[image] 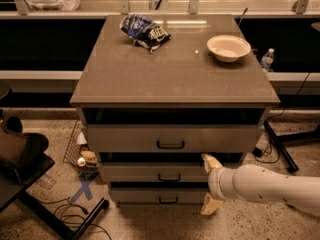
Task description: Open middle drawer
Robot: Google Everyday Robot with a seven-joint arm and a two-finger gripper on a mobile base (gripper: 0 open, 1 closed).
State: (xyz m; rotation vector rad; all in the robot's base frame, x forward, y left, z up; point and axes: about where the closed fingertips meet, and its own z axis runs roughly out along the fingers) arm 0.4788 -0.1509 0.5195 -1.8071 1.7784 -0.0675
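Floor tape (pixel 84 189), a blue cross, lies left of the drawer unit, near small clutter (pixel 85 159) at the unit's lower left corner. Counter (pixel 175 79) carries a crumpled blue chip bag (pixel 145 31) at the back, left of centre, and a pale bowl (pixel 228 47) at the back right, well apart from the bag.

Three drawers are stacked below the counter:
- Top drawer (pixel 125 138): tallest front, larger black handle.
- Middle drawer (pixel 135 173): directly beneath, small black loop handle centred on its front, dark gap along its upper edge.
- Bottom drawer (pixel 135 196): slimmest front.

Gripper (pixel 210 184) sits at the right end of the middle drawer, on a white arm (pixel 265 186) entering from the right edge.
- Fingers are spread apart, one above the other.
- Upper fingertip is at the drawer's top right edge; it possibly touches, but the view does not settle it.
- Lower finger is beside the bottom drawer's right corner.

Water bottle (pixel 267 60) stands far right, behind the unit.
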